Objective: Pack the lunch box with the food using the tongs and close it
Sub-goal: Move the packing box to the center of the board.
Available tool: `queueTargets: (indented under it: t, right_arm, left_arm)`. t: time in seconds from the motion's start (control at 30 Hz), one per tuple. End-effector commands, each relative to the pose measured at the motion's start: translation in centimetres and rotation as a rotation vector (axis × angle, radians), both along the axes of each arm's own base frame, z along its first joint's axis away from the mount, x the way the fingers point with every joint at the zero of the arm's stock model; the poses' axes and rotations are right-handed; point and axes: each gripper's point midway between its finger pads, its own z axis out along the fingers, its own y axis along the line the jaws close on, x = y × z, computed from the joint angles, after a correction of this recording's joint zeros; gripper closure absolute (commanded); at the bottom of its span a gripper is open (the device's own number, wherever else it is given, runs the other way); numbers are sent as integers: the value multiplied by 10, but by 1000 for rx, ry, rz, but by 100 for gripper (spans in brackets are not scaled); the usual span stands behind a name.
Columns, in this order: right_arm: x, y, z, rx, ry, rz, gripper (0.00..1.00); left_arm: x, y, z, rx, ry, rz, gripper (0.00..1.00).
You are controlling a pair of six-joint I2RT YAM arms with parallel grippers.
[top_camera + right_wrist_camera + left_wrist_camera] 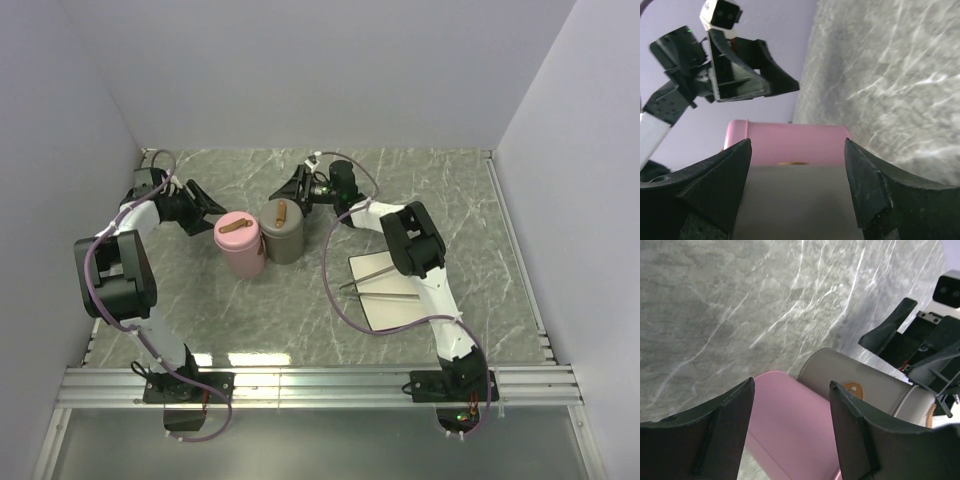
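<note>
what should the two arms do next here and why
Probably close both grippers onto the containers. The left gripper straddles the pink container and the right gripper straddles the grey container, both with jaws open. The tongs lie unheld on the white board.

No text, label, brand mark, number or sign can be read in any of the three views.
</note>
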Motion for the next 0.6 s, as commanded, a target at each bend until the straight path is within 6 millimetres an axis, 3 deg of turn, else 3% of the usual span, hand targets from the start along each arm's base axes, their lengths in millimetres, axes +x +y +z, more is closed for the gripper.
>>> queueTargets:
  t: [0.0, 0.57]
  right_arm:
    - [-12, 4, 15, 83, -25, 52, 19]
    - [-64, -11, 35, 121, 36, 96, 23]
  left_arm:
    - [-9, -1, 6, 17, -31, -61, 34]
    - [-53, -50, -18, -10, 40, -231, 35]
